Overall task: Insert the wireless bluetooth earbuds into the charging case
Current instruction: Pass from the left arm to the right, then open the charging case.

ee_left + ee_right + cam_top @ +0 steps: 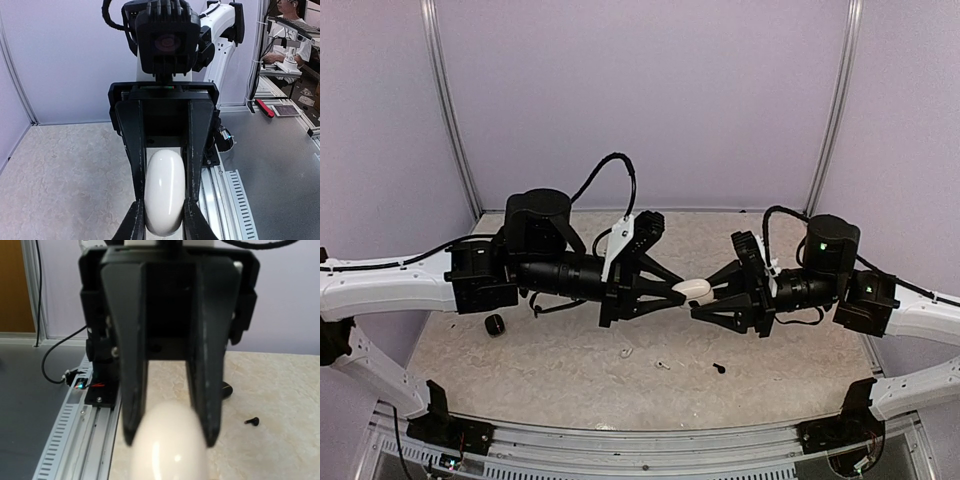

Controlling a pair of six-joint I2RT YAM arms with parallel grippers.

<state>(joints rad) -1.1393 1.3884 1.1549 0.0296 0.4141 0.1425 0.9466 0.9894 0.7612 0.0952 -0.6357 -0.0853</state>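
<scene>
Earbuds (663, 364) are lying loose on the counter (550, 380), toward its near edge. Two are white and close together, and a black earbud (719, 368) sits a little to their right. A fourth can't be made out.

Neither arm has hold of one. Both are busy with the white charging case (696, 290), held up above the counter where the two arms meet nose to nose. The left fingers (129, 227) are clenched on one end of it. The right fingers (131, 150) come in from the opposite side and are still closing around the other end, so it's pinched only by the left. From the left wrist view the case reads as a smooth shut pebble. In the right wrist view it's just a blurry white blob up close.

So the two arms stretch across the middle of the counter, with the earbuds on the near side of them, well apart from the case. A black rounded case (494, 325) sits off by the left arm. The left arm's black cable (620, 165) loops up over its wrist. Outside the enclosure, the left wrist view catches a person (287, 12) at a desk.
</scene>
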